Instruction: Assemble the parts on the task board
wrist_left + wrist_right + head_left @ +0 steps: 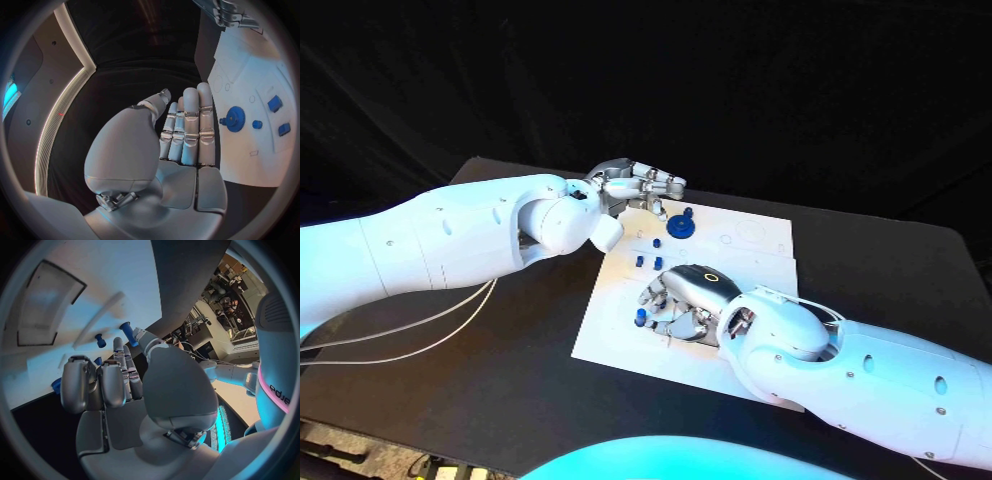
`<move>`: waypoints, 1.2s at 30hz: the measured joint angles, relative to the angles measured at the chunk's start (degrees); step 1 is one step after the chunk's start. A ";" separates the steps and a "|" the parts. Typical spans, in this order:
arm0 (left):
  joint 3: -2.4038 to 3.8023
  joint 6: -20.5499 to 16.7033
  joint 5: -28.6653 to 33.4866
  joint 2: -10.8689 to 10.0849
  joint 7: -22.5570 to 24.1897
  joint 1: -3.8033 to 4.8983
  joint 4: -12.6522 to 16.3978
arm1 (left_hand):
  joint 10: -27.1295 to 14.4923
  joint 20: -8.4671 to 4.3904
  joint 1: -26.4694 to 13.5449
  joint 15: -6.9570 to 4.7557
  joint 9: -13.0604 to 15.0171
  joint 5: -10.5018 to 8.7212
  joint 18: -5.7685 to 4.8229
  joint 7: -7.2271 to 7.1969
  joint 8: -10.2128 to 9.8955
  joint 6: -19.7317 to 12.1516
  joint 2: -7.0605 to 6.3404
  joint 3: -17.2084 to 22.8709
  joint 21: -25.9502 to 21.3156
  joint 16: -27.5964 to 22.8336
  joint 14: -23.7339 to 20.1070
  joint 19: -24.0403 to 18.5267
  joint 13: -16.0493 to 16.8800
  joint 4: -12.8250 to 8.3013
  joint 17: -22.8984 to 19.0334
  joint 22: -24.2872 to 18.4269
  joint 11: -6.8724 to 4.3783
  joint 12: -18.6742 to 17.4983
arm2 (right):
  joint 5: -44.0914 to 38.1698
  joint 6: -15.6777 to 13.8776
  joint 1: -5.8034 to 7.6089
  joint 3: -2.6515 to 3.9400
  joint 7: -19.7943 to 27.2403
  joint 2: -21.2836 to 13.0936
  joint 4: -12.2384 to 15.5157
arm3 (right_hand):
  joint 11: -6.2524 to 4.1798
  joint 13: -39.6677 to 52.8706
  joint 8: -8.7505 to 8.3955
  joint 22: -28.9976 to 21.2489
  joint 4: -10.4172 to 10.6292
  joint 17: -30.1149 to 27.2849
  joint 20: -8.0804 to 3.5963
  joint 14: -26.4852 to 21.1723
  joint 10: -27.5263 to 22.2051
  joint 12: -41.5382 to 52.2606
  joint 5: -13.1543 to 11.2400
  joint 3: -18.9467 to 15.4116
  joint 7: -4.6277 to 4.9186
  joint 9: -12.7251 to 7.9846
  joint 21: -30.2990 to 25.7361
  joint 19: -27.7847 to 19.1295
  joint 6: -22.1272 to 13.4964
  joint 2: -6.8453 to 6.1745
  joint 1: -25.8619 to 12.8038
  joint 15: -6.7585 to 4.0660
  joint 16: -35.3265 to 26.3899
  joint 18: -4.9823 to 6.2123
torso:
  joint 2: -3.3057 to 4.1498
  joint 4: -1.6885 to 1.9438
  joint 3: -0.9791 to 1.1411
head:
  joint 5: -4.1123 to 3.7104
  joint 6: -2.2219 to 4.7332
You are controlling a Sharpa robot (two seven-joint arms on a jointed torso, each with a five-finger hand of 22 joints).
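Observation:
The white task board (pixel 747 240) lies in the middle of the black table. A blue gear (pixel 681 225) sits near its far left corner, and small blue pieces (pixel 648 262) stand a little nearer. My left hand (pixel 635 185) hovers by that far left corner; the left wrist view shows its fingers (pixel 187 125) straight, side by side and empty, beside the gear (pixel 235 119). My right hand (pixel 687 300) is palm down over the board's near left part. There a blue peg (pixel 127 333) stands right between its thumb tip and a fingertip. I cannot tell whether it is pinched.
Beside the gear are a small blue peg (pixel 257 124) and two blue blocks (pixel 274 103). Another blue piece (pixel 642 317) shows in from the board's left edge under my right hand. Bare black table (pixel 516 370) surrounds the board. White cables (pixel 416 335) run under my left arm.

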 measured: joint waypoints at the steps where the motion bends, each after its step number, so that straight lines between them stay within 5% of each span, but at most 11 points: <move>1: -0.01 0.00 0.00 -0.02 -0.01 0.00 -0.01 | 0.00 0.00 0.00 0.00 0.00 0.00 0.00 0.00 0.00 0.00 0.00 0.00 0.00 0.00 0.00 0.00 0.00 0.00 0.00 0.00 0.00 0.00 | 0.19 -0.70 0.06 0.08 0.18 -0.92 0.79 | 0.00 0.03 0.00 0.00 0.00 -0.15 0.00 0.00 0.00 0.00 0.17 0.00 0.10 0.00 0.00 0.00 -0.10 0.00 0.00 0.00 0.00 0.00 | -0.02 -0.02 0.00 | -0.14 0.09; 6: -0.09 0.00 0.00 -0.19 -0.06 0.00 -0.14 | 0.00 0.00 0.00 0.00 0.00 0.00 0.00 0.00 0.00 0.00 0.00 0.00 0.00 0.00 0.00 0.00 0.00 0.00 0.00 0.00 0.00 0.00 | 2.85 -4.02 1.92 0.69 1.43 -7.34 5.06 | -0.08 0.67 0.04 0.00 0.25 -0.44 0.00 0.00 0.81 1.54 0.33 -0.72 0.27 0.08 -0.26 0.00 -0.21 0.26 -0.26 0.00 0.00 0.00 | -0.20 -0.19 -0.04 | -1.28 0.73; 9: -0.29 0.01 0.00 -0.31 -0.08 0.00 -0.21 | 0.00 0.00 0.00 0.00 0.00 0.00 0.00 -0.20 0.01 -0.20 0.00 0.00 0.01 0.00 0.00 0.00 -0.01 0.00 0.00 -0.06 0.00 0.00 | 6.89 -5.02 3.45 0.94 2.20 -12.35 7.21 | -0.42 1.85 1.50 -0.01 0.90 -0.36 0.00 0.00 4.79 4.09 0.33 -1.37 0.68 0.75 -0.13 0.00 2.17 0.98 -0.98 0.00 0.00 0.00 | -0.41 -0.35 -0.13 | -2.41 1.06; 13: -0.59 0.01 0.00 -0.53 -0.09 -0.03 -0.15 | 0.00 0.00 0.00 0.00 0.01 0.00 0.00 -0.20 0.01 -0.20 0.00 0.00 0.01 0.00 0.00 0.00 -0.01 0.00 0.01 -0.06 0.00 0.00 | 13.47 -5.12 4.48 1.01 2.49 -19.71 9.17 | -2.59 6.95 3.82 -0.01 2.38 1.17 -0.96 -0.14 12.40 11.62 0.33 -4.44 -1.29 2.03 2.39 0.96 5.61 0.97 -3.47 -1.47 0.99 0.00 | -0.80 -0.69 -0.30 | -4.22 1.32; 16: -0.69 0.00 0.00 -0.90 -0.09 -0.03 -0.04 | 0.00 0.00 0.00 0.00 0.01 0.00 0.00 -0.20 0.01 -0.20 0.00 0.00 0.01 0.00 0.00 0.00 -0.01 0.00 0.00 -0.06 0.00 0.00 | 17.48 -4.96 4.50 0.99 1.98 -24.68 10.98 | -3.68 23.47 5.58 -0.01 3.17 3.38 -2.02 -0.10 13.72 28.23 0.89 -7.79 -2.32 3.86 4.93 0.97 6.56 1.29 -4.31 -2.44 2.64 -0.33 | -1.07 -1.09 -0.41 | -5.61 1.43; 18: -0.75 -0.01 0.01 -1.17 -0.09 -0.06 0.09 | 0.00 0.00 0.00 0.00 0.01 0.00 0.00 -0.20 0.01 -0.20 0.00 -0.09 0.02 0.00 0.00 0.00 -0.01 0.10 0.01 -0.06 0.00 0.00 | 19.11 -4.86 4.12 0.95 1.19 -27.37 12.32 | -4.25 39.58 7.15 -0.01 4.08 5.14 -2.08 -0.10 12.81 43.53 1.22 -10.77 -2.55 6.07 6.52 1.03 5.97 1.98 -4.99 -3.00 3.92 -1.01 | -1.20 -1.44 -0.48 | -6.44 1.43; 21: -0.81 -0.03 0.01 -1.41 -0.05 -0.10 0.25 | 0.00 0.00 0.00 0.00 0.01 0.00 0.00 -0.20 0.01 -0.20 0.00 -0.15 0.02 0.00 0.00 0.00 -0.01 0.16 0.01 -0.06 0.00 0.00 | 19.85 -4.67 3.31 0.73 -0.46 -30.43 14.04 | -4.00 51.60 9.07 -0.01 5.92 6.02 -2.08 -0.10 11.76 54.60 2.52 -14.33 -2.68 9.02 7.60 1.03 4.75 2.74 -5.73 -3.00 4.88 -1.01 | -1.41 -1.90 -0.56 | -7.77 1.25; 24: -0.84 -0.03 0.01 -1.57 -0.02 -0.13 0.42 | 0.00 0.00 0.00 0.00 0.01 0.00 0.00 -0.20 0.01 -0.20 0.00 -0.15 0.02 0.00 0.00 0.00 -0.02 0.16 0.01 -0.06 0.00 0.00 | 19.67 -4.60 2.34 0.62 -2.90 -32.78 15.46 | -4.00 55.90 10.24 -0.01 7.11 6.06 -2.08 -0.10 11.77 58.30 5.73 -16.93 -2.71 11.02 7.71 1.03 3.74 2.75 -5.69 -3.00 4.94 -1.01 | -1.52 -2.26 -0.59 | -8.87 1.05; 29: -0.89 -0.03 0.01 -1.63 0.01 -0.17 0.66 | 0.00 0.00 0.00 0.00 0.01 0.00 0.00 -0.20 0.01 -0.20 0.00 -0.15 0.02 0.00 0.00 0.00 -0.02 0.16 -0.01 -0.06 0.00 0.00 | 17.35 -4.79 0.47 0.38 -7.10 -32.86 16.20 | -4.02 59.40 11.13 -0.02 8.67 6.06 -2.07 -0.10 12.41 61.23 6.09 -19.60 -2.70 12.83 8.45 1.03 3.31 3.14 -5.54 -2.99 5.59 -1.00 | -1.59 -2.71 -0.63 | -9.74 0.76; 36: -0.93 -0.02 0.01 -1.66 0.02 -0.23 0.77 | 0.00 0.00 0.00 0.00 0.01 0.00 0.00 -0.20 0.01 -0.20 0.00 -0.15 0.02 0.00 0.00 0.00 -0.02 0.16 -0.04 -0.05 0.00 0.00 | 12.97 -5.87 -1.63 0.35 -12.14 -30.24 15.53 | -4.01 62.74 11.56 -0.02 10.60 6.06 -2.07 -0.10 13.83 64.07 5.69 -22.01 -2.68 14.23 9.12 1.03 2.46 3.32 -5.72 -2.99 6.44 -0.99 | -1.57 -2.66 -0.56 | -10.05 0.55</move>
